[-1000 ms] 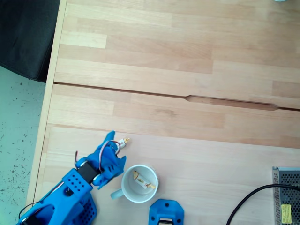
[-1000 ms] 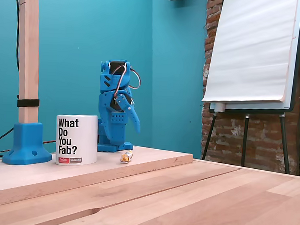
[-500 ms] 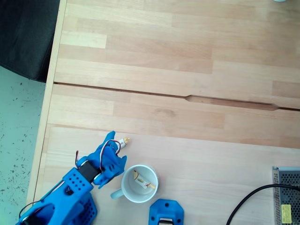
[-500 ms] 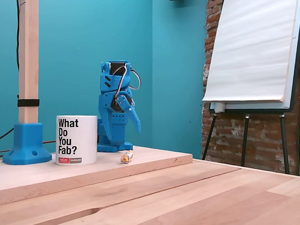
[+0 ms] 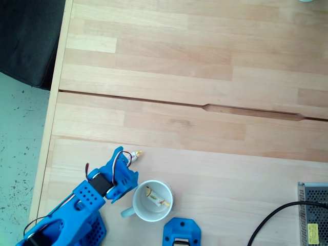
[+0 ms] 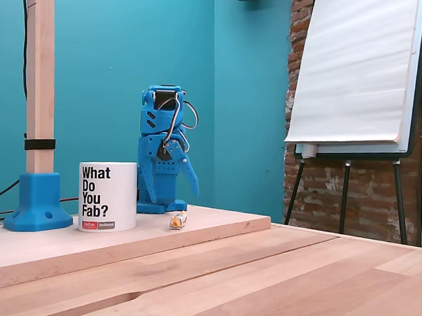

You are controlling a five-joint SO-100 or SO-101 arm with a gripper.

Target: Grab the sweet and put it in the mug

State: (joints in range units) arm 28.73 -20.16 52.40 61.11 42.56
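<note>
one sweet (image 5: 156, 197) already in mug (image 5: 152, 200) | second sweet (image 5: 136, 154) on table, lower left | gripper (image 5: 124, 163) above it, grip unclear

Table (image 5: 205, 77): pale matt wood planks, visible grain. Arm (image 6: 162, 163): blue matt plastic. Mug (image 6: 108, 195): glossy white ceramic, black print. Sweet (image 6: 178, 219): shiny wrapper. Post (image 6: 38, 73): bare wood in blue plastic base (image 6: 39, 201).

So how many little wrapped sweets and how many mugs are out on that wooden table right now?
Small cream-wrapped sweets with twisted yellow ends: 2, one on the table by the blue gripper, one inside the mug
Round white ceramic mugs with a handle: 1
Total: 3
</note>
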